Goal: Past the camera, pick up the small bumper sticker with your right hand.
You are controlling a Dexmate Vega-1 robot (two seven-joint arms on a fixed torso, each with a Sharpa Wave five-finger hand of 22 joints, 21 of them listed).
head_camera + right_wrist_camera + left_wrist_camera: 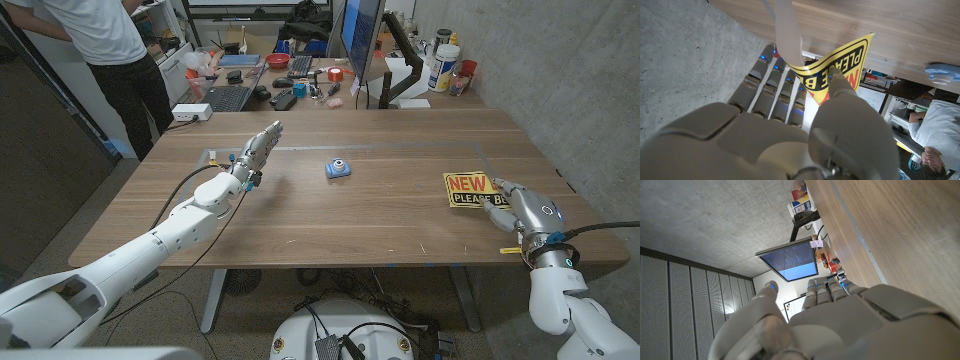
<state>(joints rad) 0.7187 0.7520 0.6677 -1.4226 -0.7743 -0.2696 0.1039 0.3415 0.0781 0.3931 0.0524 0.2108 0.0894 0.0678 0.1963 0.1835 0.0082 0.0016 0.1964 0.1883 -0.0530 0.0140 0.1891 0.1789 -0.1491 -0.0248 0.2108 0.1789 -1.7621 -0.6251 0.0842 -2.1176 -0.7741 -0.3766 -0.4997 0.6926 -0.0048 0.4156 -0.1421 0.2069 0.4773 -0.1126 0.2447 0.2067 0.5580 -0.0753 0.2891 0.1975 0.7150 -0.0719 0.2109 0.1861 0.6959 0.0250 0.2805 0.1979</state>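
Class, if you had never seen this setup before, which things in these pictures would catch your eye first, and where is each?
The yellow bumper sticker stands out at the table's right side, its corner pinched and lifted by the right hand. A small blue camera sits alone mid-table. The left hand hangs raised, holding nothing, over the table's left part.

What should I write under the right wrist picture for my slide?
Right hand pinches the yellow bumper sticker.

lab/office | concrete wall (560, 60) | monitor (360, 35) | cluttered desk (285, 85) w/ keyboards
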